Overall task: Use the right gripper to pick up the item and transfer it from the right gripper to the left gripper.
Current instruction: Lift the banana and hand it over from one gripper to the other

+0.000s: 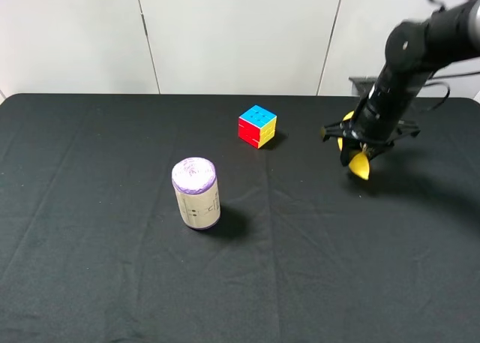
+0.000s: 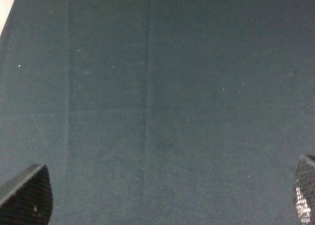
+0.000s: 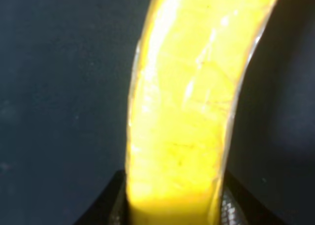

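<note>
The yellow banana (image 1: 360, 167) lies at the right back of the black table (image 1: 90, 283), mostly covered by my right arm; only its two ends show. My right gripper (image 1: 358, 149) reaches down over its middle. In the right wrist view the banana (image 3: 187, 97) runs from top to bottom through the middle of the frame, and my right gripper (image 3: 172, 208) has a black finger pressed against each of its sides. I cannot tell whether it rests on the cloth or is lifted. My left gripper (image 2: 162, 195) is open and empty over bare black cloth; it is out of the exterior view.
A multicoloured puzzle cube (image 1: 257, 126) sits at the back centre, left of the banana. A purple-topped can (image 1: 196, 194) stands upright in the middle. A white wall runs behind the table's far edge.
</note>
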Controlling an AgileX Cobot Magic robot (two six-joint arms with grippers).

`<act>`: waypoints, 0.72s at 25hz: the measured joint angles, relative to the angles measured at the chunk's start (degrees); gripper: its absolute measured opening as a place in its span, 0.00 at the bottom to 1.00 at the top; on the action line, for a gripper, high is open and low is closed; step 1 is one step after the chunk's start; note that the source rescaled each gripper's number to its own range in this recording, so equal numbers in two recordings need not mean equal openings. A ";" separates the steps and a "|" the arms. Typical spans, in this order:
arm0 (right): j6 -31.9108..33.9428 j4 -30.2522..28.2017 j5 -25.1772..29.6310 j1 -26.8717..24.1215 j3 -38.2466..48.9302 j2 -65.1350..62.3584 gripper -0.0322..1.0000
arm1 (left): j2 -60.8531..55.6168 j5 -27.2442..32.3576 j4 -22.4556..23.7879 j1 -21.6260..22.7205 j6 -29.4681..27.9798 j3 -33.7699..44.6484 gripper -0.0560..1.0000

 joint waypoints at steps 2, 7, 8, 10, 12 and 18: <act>-1.14 0.00 3.43 0.00 -1.86 -0.97 0.03 | 0.00 0.00 0.00 0.00 0.00 0.00 0.96; -6.84 2.23 9.47 0.52 -3.46 -3.22 0.03 | 0.00 0.00 0.00 0.00 0.00 0.00 0.96; -7.91 2.73 10.21 0.82 -3.46 -3.91 0.03 | 0.00 0.00 0.00 0.00 0.00 0.00 0.96; -10.11 4.48 10.98 1.39 -3.46 -5.28 0.03 | 0.00 0.00 0.00 0.00 0.00 0.00 0.96; -11.71 5.14 11.95 2.28 -3.57 -6.78 0.03 | 0.00 0.00 0.00 0.00 0.00 0.00 0.96; -16.44 5.33 13.60 8.03 -3.57 -10.54 0.03 | 0.00 0.00 0.00 0.00 0.00 0.00 0.96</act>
